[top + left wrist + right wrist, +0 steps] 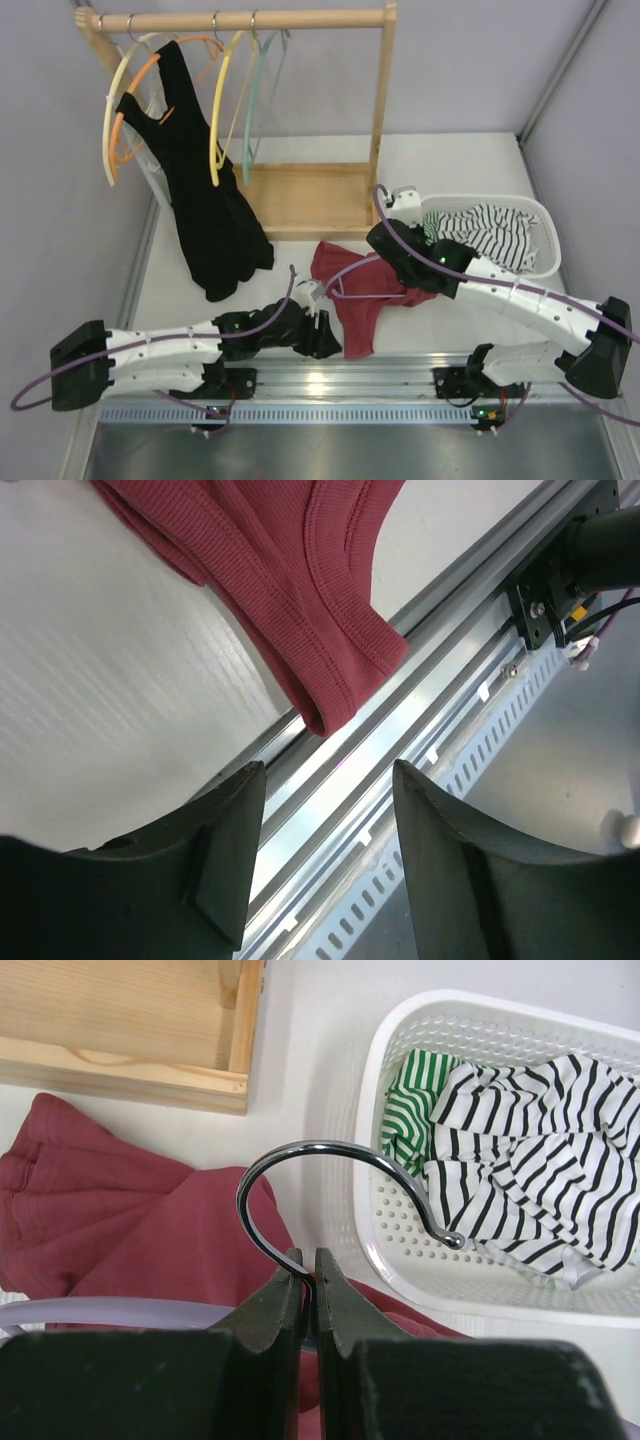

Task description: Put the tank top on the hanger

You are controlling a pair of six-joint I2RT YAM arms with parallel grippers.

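- The small maroon ribbed sleeveless tank top [338, 262] lies crumpled on the white table [460, 165], near the middle, left of the white perforated plastic basket [385, 1110]
- The thin lavender curved hanger [100, 1310] with a metal hook lies across it
- The right gripper [308, 1260] is clamped narrow on the hook's stem
- The left gripper [325, 780] hangs wide, holding nothing, over the near aluminium rail [400, 730], beside one of the top's shoulder straps

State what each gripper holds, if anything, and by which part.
The right gripper holds the hanger, its fingers shut on the base of the metal hook. The left gripper is open and holds nothing.
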